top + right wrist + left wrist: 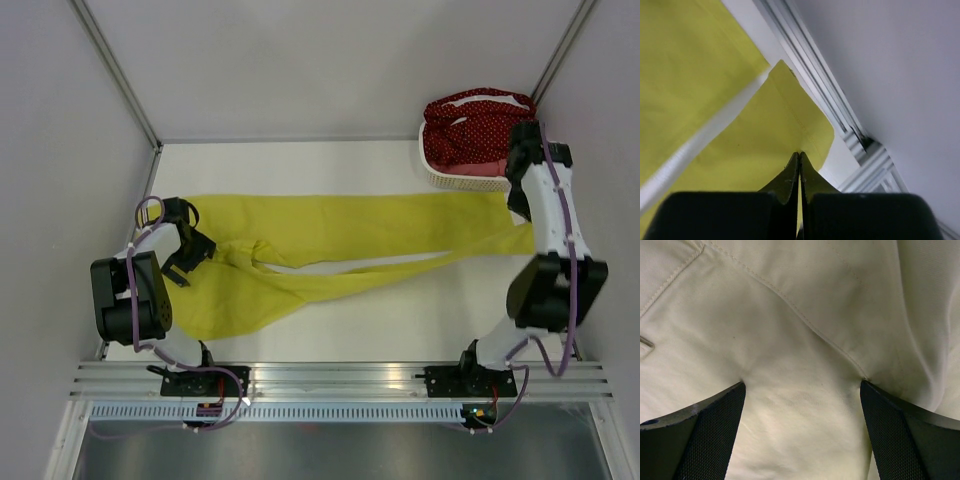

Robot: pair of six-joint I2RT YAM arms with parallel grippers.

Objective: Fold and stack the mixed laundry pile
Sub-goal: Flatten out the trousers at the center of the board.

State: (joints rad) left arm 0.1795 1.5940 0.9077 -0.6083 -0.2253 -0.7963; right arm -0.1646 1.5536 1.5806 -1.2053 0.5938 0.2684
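Dark red dotted cloth (pixel 475 125) in basket (pixel 446 178)

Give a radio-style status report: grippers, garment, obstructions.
Left gripper open above yellow trousers. Right gripper shut on leg hem. Nothing blocking; basket at back right.

The yellow-green garment (pixel 330 235) was a thin woven cloth, matt, with stitched seams; seen close, it looked smooth and a little creased. The dark red white-dotted cloth (pixel 475 130) at the upper right was soft and matt too. The basket (pixel 440 178) was of white perforated plastic. The counter (pixel 400 320) was white, smooth and matt. The rail (pixel 340 375) at the bottom was bare grooved metal with a dull shine. The pads (pixel 715 440) of the left claw (pixel 802 384) were black, with a fine mesh-like roughness.
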